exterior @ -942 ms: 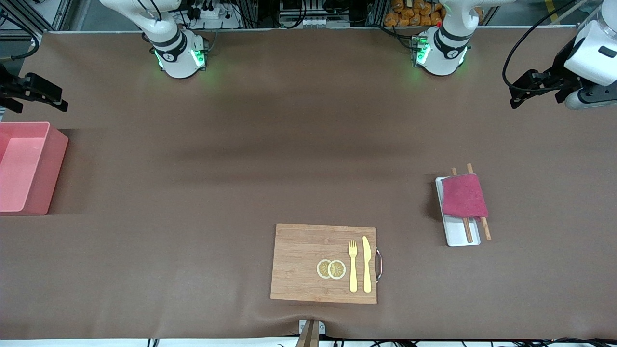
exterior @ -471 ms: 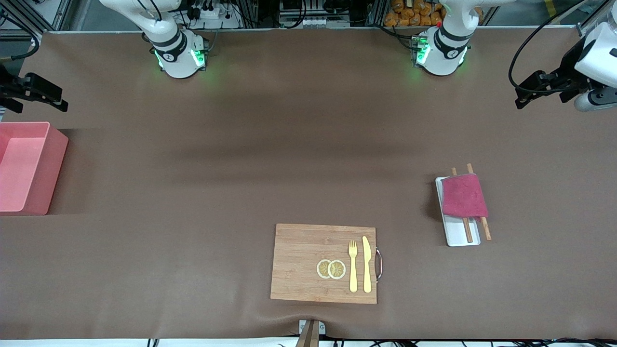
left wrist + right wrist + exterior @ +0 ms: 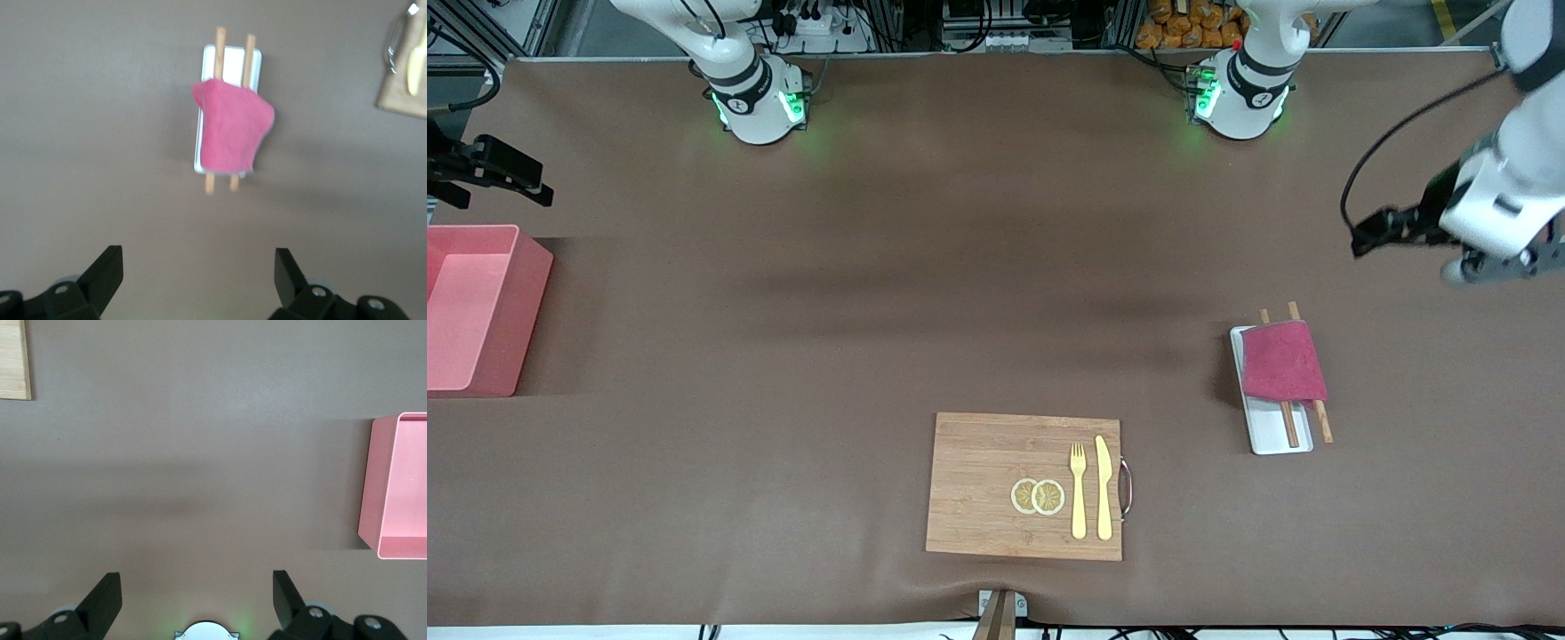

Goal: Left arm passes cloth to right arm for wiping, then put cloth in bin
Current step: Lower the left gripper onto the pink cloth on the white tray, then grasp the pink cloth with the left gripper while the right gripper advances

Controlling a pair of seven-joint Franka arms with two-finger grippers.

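We hold our left gripper (image 3: pixel 197 277) up over bare table at the left arm's end, fingers (image 3: pixel 107 270) spread wide with nothing between them. Ahead of it the cloth (image 3: pixel 1282 361) lies draped over two wooden sticks (image 3: pixel 1288 425) on a white tray (image 3: pixel 1276 434). Our right gripper (image 3: pixel 197 597) waits, also spread wide and empty, over the table beside the bin (image 3: pixel 473 309).

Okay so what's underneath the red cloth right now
The cloth lies draped over two wooden sticks, which rest along a small white tray. The sticks' ends poke out from both of its edges; their middles and the tray's part under it are covered.
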